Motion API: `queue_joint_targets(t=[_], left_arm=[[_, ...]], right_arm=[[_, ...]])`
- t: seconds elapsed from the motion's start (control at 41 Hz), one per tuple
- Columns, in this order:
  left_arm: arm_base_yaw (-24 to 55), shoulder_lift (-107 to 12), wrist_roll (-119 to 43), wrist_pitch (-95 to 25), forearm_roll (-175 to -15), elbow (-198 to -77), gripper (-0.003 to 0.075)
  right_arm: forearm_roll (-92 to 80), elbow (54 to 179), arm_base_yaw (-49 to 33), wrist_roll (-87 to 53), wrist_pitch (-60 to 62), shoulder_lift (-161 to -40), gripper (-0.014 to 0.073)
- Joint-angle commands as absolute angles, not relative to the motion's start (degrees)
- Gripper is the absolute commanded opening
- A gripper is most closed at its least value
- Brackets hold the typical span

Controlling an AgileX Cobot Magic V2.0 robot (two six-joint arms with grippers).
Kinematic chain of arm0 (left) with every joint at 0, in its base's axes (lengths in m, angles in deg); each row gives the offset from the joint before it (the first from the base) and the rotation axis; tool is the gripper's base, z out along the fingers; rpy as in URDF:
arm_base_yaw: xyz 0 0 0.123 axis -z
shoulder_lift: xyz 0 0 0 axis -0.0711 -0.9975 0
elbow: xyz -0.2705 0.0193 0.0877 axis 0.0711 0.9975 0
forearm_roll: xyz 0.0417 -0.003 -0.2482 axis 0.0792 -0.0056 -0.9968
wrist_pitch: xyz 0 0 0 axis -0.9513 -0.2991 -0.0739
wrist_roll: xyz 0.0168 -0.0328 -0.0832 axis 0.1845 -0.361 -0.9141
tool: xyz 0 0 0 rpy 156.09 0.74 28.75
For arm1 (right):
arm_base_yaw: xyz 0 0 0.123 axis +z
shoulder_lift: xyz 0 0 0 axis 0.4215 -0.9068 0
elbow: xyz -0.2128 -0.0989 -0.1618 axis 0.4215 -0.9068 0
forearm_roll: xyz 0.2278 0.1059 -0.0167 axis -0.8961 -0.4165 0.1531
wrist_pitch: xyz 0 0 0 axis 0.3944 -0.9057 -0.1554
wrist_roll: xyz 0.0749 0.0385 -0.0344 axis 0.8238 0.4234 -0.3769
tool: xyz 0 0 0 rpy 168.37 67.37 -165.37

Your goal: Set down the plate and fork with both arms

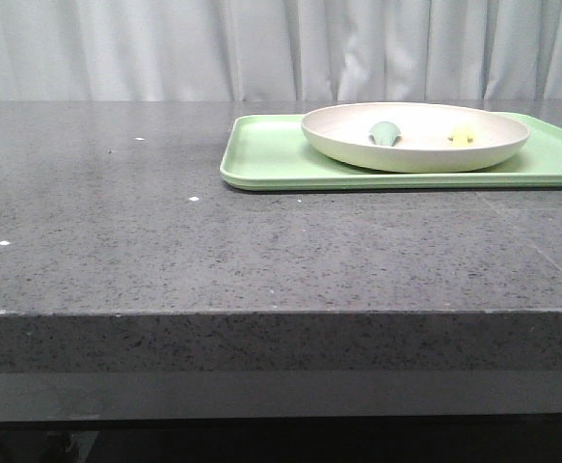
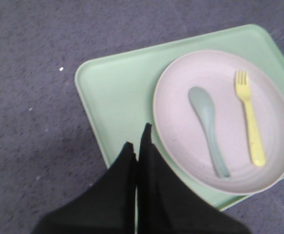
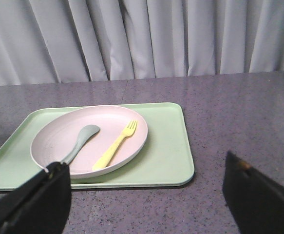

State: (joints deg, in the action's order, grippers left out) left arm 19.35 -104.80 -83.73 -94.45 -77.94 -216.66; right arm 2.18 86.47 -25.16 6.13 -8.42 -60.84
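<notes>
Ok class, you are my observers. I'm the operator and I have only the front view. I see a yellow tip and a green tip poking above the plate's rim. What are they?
Observer: A yellow fork and a grey-green spoon. They lie side by side inside the plate without touching.
Operator: I see no arms at all. Where is the left pincer?
Observer: The left pincer is shut and empty. It is over the green tray, just beside the plate's rim.
Operator: And the right one?
Observer: The right pincer is wide open and holds nothing. It faces the tray from the side nearer the fork.
</notes>
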Motion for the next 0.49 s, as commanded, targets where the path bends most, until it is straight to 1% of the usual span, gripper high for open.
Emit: queue_joint_targets(t=[0.0, 0.244, 0.464], left_arm=[[18.97, -97.48, -83.47, -94.75, -74.84, -212.01, -0.0018], [18.97, -86.86, -85.11, -92.83, -63.21, -196.85, -0.0018], [17.78, -77.12, -85.37, -87.55, -61.89, -184.32, -0.0018]], right_arm=[[2.04, 88.38, -25.38, 6.07, -3.94, -61.66, 0.0652], [2.04, 88.38, -25.38, 6.07, -3.89, -61.66, 0.0652], [2.04, 88.38, -25.38, 6.07, -3.89, -61.66, 0.0652]])
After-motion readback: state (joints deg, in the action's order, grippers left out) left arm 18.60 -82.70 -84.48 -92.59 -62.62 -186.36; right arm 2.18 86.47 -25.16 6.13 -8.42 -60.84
